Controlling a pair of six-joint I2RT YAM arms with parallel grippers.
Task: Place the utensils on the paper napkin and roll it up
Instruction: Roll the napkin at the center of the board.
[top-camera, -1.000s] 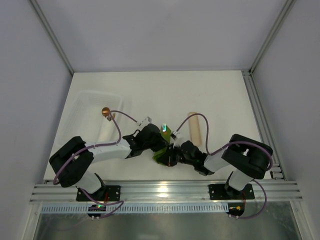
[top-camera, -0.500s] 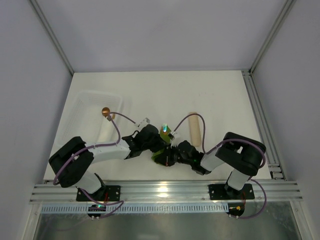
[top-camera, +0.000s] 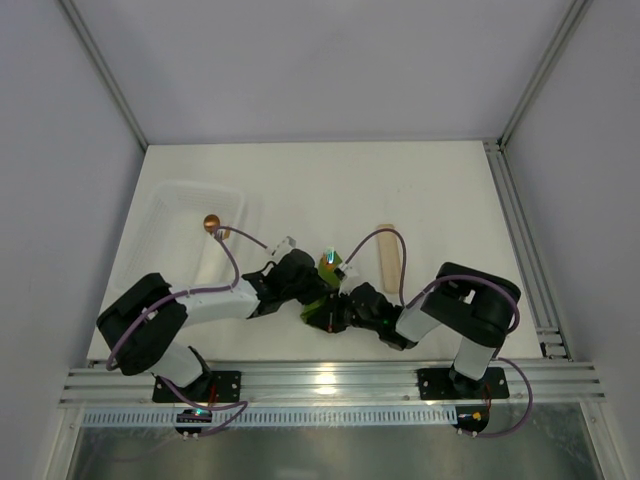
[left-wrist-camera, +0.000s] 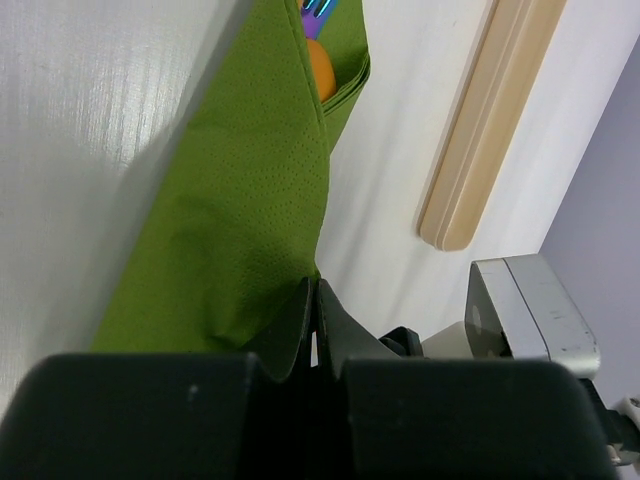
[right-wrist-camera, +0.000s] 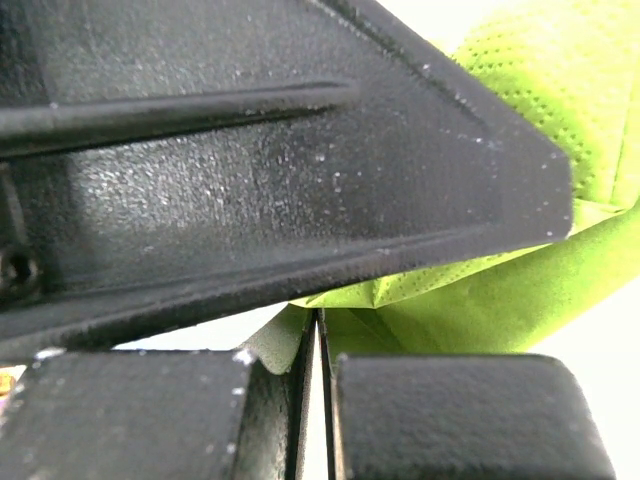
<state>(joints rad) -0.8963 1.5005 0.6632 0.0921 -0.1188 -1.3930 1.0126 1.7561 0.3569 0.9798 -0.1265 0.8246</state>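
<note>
From above, both arms reach inward and meet near the front middle of the white worktop (top-camera: 420, 190); the left end effector (top-camera: 315, 293) and the right end effector (top-camera: 334, 313) sit tip to tip over the paper napkin (top-camera: 332, 268), which shows only as green patches between and just beyond them; a glinting tip of the utensils (top-camera: 328, 255) pokes out at the napkin's far end; a pale wooden stick (top-camera: 387, 258) lies just right of the bundle, and a clear plastic tray (top-camera: 170, 190) with a copper-coloured ball (top-camera: 211, 223) sits to the left. In the left wrist view, the left end effector (left-wrist-camera: 311, 318) is closed, its fingers pressed together on the near edge of the napkin (left-wrist-camera: 230, 220), which is folded into a long wrap running away from the camera; the orange utensil (left-wrist-camera: 318, 70) and the iridescent utensil (left-wrist-camera: 318, 10) peek from its open far end; the stick (left-wrist-camera: 490, 120) lies apart on the right. In the right wrist view, the right end effector (right-wrist-camera: 315, 400) is closed too, with a crumpled fold of napkin (right-wrist-camera: 520, 270) running into the seam between its fingers, under the black body of the other end effector (right-wrist-camera: 250, 170).
</note>
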